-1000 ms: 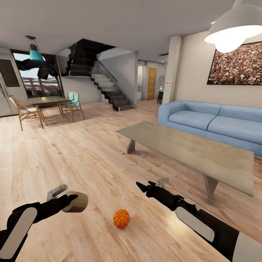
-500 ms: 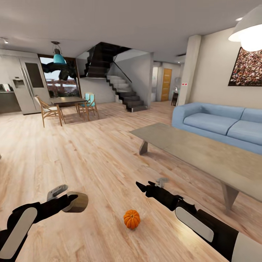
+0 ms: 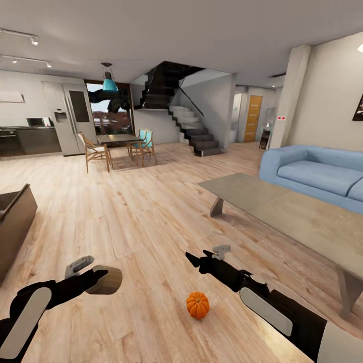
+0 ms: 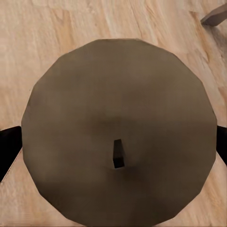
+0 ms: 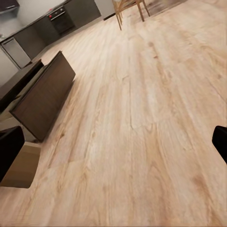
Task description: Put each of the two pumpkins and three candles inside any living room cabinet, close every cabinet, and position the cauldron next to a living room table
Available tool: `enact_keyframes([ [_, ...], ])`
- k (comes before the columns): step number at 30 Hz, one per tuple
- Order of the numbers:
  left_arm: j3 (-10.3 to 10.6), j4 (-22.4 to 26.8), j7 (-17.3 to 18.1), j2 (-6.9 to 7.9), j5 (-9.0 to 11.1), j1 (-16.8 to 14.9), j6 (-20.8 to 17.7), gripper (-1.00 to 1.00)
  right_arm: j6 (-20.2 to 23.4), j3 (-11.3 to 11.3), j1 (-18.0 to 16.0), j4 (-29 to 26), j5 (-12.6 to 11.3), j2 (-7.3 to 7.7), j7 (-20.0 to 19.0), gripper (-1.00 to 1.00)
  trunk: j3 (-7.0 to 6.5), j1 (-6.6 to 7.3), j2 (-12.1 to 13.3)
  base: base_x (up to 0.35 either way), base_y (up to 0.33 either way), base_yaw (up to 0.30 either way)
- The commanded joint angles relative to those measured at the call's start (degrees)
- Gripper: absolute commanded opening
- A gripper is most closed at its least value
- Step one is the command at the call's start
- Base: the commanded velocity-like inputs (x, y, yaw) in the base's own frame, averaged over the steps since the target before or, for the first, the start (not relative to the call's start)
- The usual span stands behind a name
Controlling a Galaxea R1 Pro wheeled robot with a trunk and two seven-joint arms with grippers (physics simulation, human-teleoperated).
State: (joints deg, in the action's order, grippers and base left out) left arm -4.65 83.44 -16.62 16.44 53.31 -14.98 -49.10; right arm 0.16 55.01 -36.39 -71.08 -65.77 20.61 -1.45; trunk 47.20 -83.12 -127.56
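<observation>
My left gripper (image 3: pixel 101 278) is shut on a beige-grey candle (image 3: pixel 110 280), held low at the left over the floor. In the left wrist view the candle's round top (image 4: pixel 118 94) with its dark wick sits between two black fingers (image 4: pixel 8 146). One small orange pumpkin (image 3: pixel 197 305) rests on the wooden floor between my arms. Just above and behind it, my right gripper (image 3: pixel 193 259) hangs open and empty, with its fingertips (image 5: pixel 220 142) far apart. The dark-brown cabinet (image 3: pixel 15 222) stands at the left edge. Its long front (image 5: pixel 45 97) has a drawer (image 5: pixel 23 168) pulled out. The low beige-grey table (image 3: pixel 282 209) is at the right.
A blue sofa (image 3: pixel 322 174) stands behind the table on the right. Far back are a dining table with wooden chairs (image 3: pixel 118 146), a staircase (image 3: pixel 194 133) and a grey kitchen with a fridge (image 3: pixel 70 118). Open wooden floor (image 3: pixel 141 212) stretches between me and the cabinet.
The head view has turned left, so the table, sofa and pumpkin sit further right in the picture and the cabinet and kitchen have come into view. Both arms keep their pose.
</observation>
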Motion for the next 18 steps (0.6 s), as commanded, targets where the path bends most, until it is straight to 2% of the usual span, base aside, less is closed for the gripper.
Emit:
enact_keyframes([
  [1, -0.01, 0.06, -0.52, 0.00, 0.75, -0.05, -0.15, -1.00, 0.02, 0.09, -0.05, -0.03, -0.60, 0.05, -0.13, 1.00, 0.05, 0.01, -0.03, -0.019, 0.000, 0.271],
  [18, -0.01, 0.06, -0.52, 0.00, 0.83, -0.05, -0.14, -1.00, 0.02, 0.16, -0.05, -0.03, -0.52, -0.04, -0.06, 1.00, 0.05, 0.01, -0.03, -0.002, 0.000, 0.274],
])
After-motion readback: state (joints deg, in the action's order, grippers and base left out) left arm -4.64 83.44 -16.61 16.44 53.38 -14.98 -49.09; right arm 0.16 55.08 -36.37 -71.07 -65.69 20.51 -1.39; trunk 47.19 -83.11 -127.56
